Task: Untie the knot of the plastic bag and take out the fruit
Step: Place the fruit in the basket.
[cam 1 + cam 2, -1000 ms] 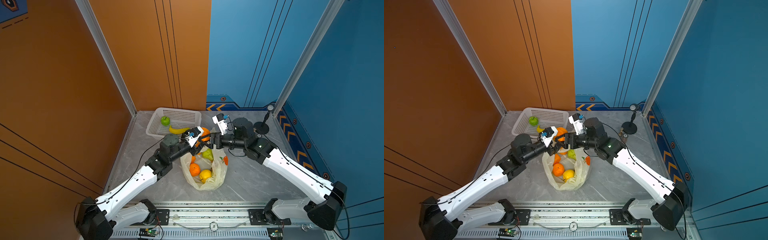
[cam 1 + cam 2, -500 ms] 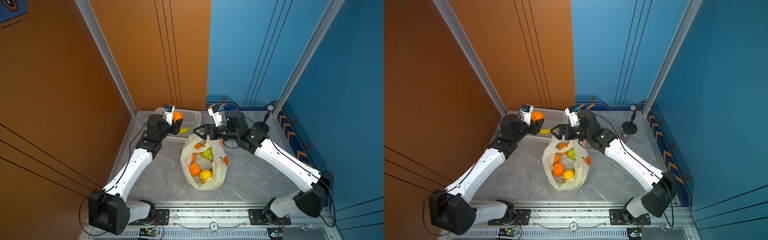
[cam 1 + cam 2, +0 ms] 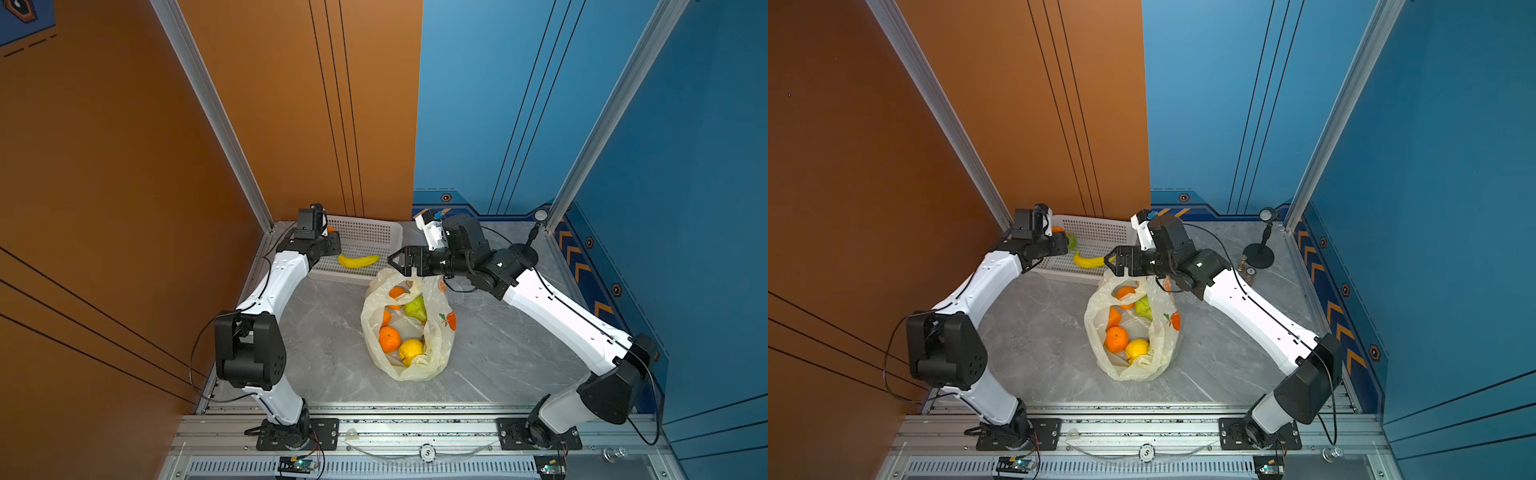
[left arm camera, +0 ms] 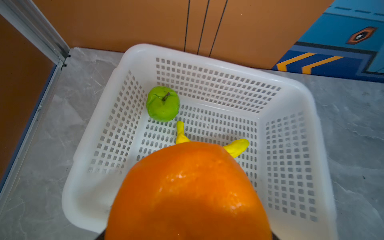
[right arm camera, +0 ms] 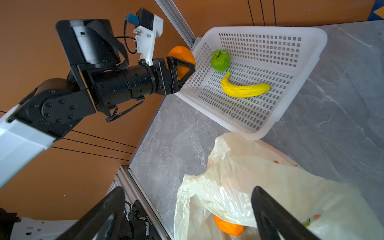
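A second ago the two claws met over the mouth of the bag (image 3: 434, 361); now they are well apart. The left claw (image 5: 185, 62) has carried its orange (image 4: 187, 191) to the basket (image 4: 207, 62) at the far-left corner of the surface (image 3: 324, 332), and the right claw (image 3: 394, 262) has spread wider.

The left claw is clamped on the orange and holds it above the basket's left rim. The apple (image 4: 162, 104) and banana (image 5: 245, 89) lie on the basket floor. The right claw stands wide open with nothing in it, just above the bag's far rim.

The bag lies mid-surface, its mouth gaping upward. Inside are oranges (image 3: 389, 338), a pear (image 3: 415, 307) and a citrus (image 3: 410, 349), all nearer the front edge than the right claw.

The bag bears orange-fruit prints; any lettering is too small to read
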You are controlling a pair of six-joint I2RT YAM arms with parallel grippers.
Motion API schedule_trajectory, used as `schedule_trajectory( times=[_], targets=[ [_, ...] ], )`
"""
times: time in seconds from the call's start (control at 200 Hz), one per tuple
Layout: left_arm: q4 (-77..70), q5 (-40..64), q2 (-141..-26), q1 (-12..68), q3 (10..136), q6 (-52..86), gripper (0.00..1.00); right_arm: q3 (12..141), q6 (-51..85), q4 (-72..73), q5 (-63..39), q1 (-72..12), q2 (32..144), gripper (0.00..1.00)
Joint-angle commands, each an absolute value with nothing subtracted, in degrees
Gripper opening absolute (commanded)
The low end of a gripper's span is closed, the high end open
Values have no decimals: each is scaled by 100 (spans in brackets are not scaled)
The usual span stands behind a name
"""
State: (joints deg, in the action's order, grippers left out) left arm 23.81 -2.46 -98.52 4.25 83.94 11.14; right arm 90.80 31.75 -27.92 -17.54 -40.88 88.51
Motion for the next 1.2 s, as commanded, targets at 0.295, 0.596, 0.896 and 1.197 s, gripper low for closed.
schedule_trajectory(
  times=[0.295,0.596,0.896,1.197],
  targets=[
    [3784,-808,-11682,212,9956,1188,49,9272,2997,-3164,-1360,-4182,8891,97],
    [4144,-652,-12818,150,10892,1170,52,9292,2918,-3256,-1385,-4206,8825,98],
    [4307,-547,-13272,53,11254,1144,66,9301,2821,-3217,-1444,-4227,8736,100],
    [4324,-448,-12630,44,10944,1147,95,9260,2760,-3270,-1237,-4201,8663,100]
  ],
)
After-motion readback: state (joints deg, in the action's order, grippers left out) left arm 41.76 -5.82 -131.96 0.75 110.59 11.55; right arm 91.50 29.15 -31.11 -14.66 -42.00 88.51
